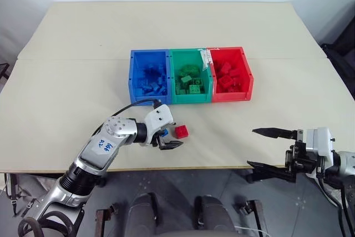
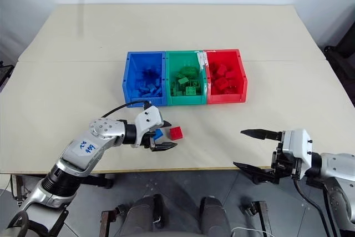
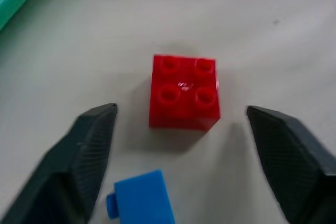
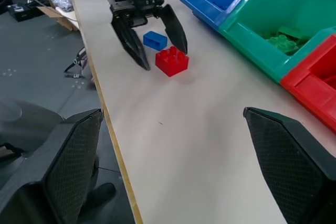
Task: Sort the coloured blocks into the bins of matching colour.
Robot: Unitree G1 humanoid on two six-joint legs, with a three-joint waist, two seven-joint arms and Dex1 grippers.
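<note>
Left gripper open, jaws straddling table just short of red block, blue block between them, nearer wrist.

- My two head cameras sit side by side and look forward and down over my arms. Both take in the whole table, from its near edge to the far wall.
- Both frame the same scene, slightly offset, with the bins near centre.
- My left wrist camera looks along my left gripper at very close range, down onto the tabletop and the red block.
- My right wrist camera looks along my right gripper, low across the table from its near edge.
- It shares the red block, the blue block and my left gripper with the head views.
</note>
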